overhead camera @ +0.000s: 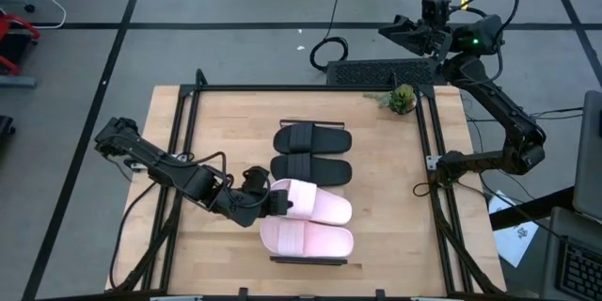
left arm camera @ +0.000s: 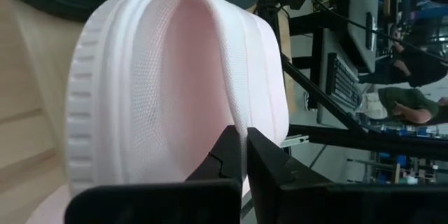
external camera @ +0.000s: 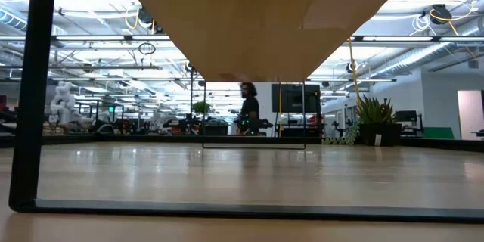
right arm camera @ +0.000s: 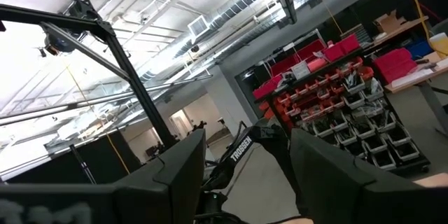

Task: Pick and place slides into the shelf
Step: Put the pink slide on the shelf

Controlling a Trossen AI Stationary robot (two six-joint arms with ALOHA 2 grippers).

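Note:
Two black slides (overhead camera: 311, 138) (overhead camera: 311, 169) lie side by side in the middle of the table. Beside them is a pale pink slide (overhead camera: 306, 240), next to the shelf's dark end frame (overhead camera: 308, 261). The low view looks under the shelf's wood panel (external camera: 257, 23). My left gripper (overhead camera: 274, 202) is shut on a second pink slide (overhead camera: 320, 204), between the black pair and the other pink one. My right gripper (overhead camera: 390, 30) stands raised beyond the table's far right corner, open and holding nothing (right arm camera: 245, 171). My left gripper pinches the pink slide's ribbed strap at its open-toe edge (left arm camera: 243, 115), with one finger inside the strap's opening and one outside. The fingers come from the table's left, slanting down, along the slide. The slide is the right way up. I cannot tell whether it is lifted clear.
A black metal frame (overhead camera: 435, 179) borders the wooden tabletop. A small potted plant (overhead camera: 402, 100) and a keyboard (overhead camera: 381, 72) sit at the far right. One dark frame post (external camera: 41, 83) stands close in the low view, and a person (external camera: 248, 110) is far behind.

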